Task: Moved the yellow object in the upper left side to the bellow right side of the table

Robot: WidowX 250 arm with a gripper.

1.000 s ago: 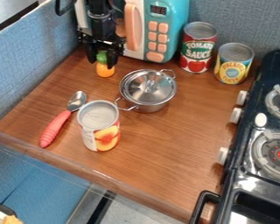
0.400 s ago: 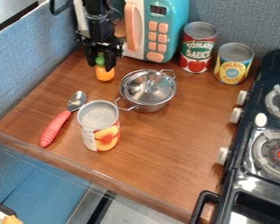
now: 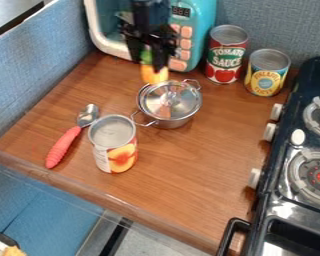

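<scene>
The red cylindrical metal can with a green and white label [image 3: 219,71] reads "TOMATO SAUCE" in pale capitals, one word above the other. On the yellow cylindrical metal can with a blue-centred label [image 3: 264,84], the upper curved word reads "PINEAPPLE"; the word beneath is unclear. The dark rectangular display [image 3: 181,11] of the teal and white toy microwave [image 3: 201,31] shows digits resembling "888". Small print on the silver-topped peach-picture can [image 3: 114,151] is illegible.

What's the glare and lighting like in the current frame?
Camera view: bright highlights and a warm orange-brown reflection on the steel pot lid; camera view: small glints on the spoon's metal bowl; camera view: soft pale sheen across the wooden table; camera view: white glare low on the black stove's front.
</scene>
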